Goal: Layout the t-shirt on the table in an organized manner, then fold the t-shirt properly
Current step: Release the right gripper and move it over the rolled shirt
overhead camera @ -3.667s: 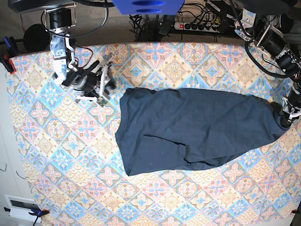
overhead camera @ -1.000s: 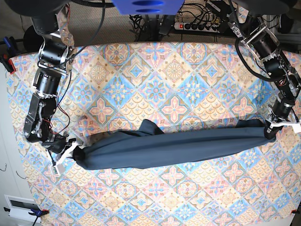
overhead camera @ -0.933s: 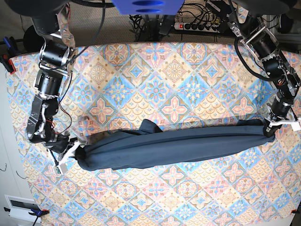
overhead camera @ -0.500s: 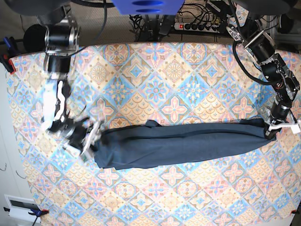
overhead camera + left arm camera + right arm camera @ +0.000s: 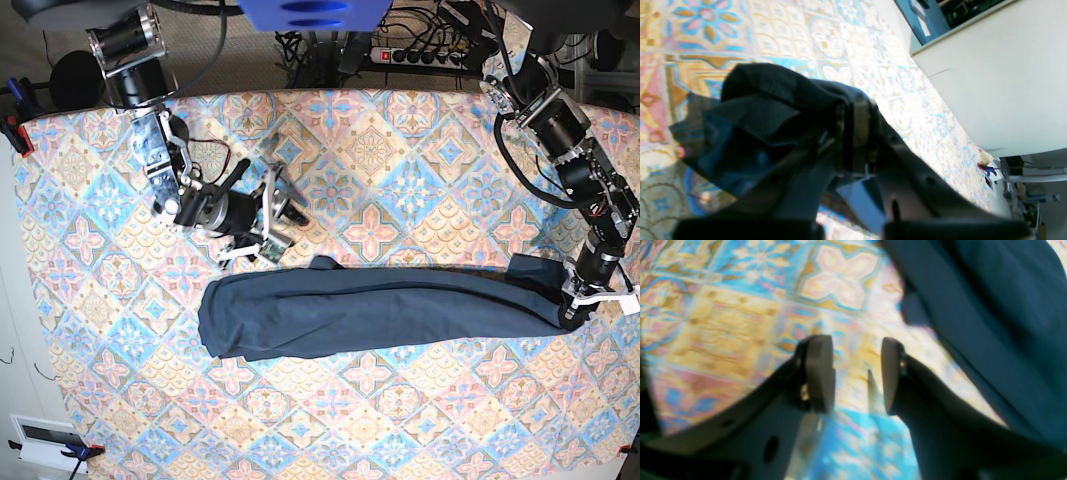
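The t-shirt (image 5: 380, 312) lies as a long, bunched band across the table (image 5: 400, 140), near its front half – not yet spread flat, and no proper fold made. Left gripper (image 5: 572, 308) is clamped on the shirt's end at the base view's right edge; wrist cam shows cloth pinched btwn its fingers (image 5: 853, 133). Right gripper (image 5: 268, 215) hovers w/ jaws apart, empty, just above the shirt's other end. Layout looks barely begun; folding is all to do.
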Action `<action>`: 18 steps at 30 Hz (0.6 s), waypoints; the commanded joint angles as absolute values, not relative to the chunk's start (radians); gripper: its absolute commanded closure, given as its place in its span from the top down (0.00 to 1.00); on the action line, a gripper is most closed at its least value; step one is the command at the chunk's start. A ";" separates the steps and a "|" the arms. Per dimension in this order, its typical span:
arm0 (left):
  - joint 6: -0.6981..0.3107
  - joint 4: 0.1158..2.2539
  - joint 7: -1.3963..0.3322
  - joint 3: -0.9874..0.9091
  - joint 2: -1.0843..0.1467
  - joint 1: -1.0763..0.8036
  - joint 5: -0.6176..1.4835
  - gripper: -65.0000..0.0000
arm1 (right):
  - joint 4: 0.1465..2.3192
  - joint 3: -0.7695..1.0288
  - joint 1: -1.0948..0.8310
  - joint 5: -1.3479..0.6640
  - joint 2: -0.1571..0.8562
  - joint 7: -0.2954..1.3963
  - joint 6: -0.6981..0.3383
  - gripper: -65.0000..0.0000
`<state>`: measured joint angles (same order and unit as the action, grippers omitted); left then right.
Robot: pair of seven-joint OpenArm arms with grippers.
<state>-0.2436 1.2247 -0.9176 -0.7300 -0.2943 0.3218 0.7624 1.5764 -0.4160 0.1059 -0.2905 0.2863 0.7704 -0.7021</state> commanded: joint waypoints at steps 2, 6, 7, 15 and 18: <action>-0.257 1.247 -0.908 -0.731 -0.311 0.346 0.782 0.00 | 1.549 -0.409 0.159 -0.236 0.286 0.754 -0.698 0.35; -0.257 1.270 -0.909 -0.730 -0.308 0.344 0.780 0.00 | 1.486 -0.407 0.231 -0.093 0.185 0.751 -0.698 0.35; -0.257 1.270 -0.905 -0.730 -0.308 0.344 0.780 0.00 | 1.471 -0.407 0.249 -0.059 0.160 0.751 -0.698 0.35; -0.257 1.270 -0.909 -0.730 -0.317 0.371 0.779 0.00 | 1.326 -0.407 0.286 0.062 0.099 0.679 -0.698 0.35; -0.257 1.270 -0.909 -0.730 -0.317 0.371 0.779 0.00 | 1.262 -0.414 0.286 0.090 0.099 0.634 -0.698 0.35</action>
<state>-0.2436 1.2507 -0.9314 -0.7288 -0.2966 0.3462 0.7593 1.2472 -0.4137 0.2607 0.1005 0.1020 0.6483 -0.6991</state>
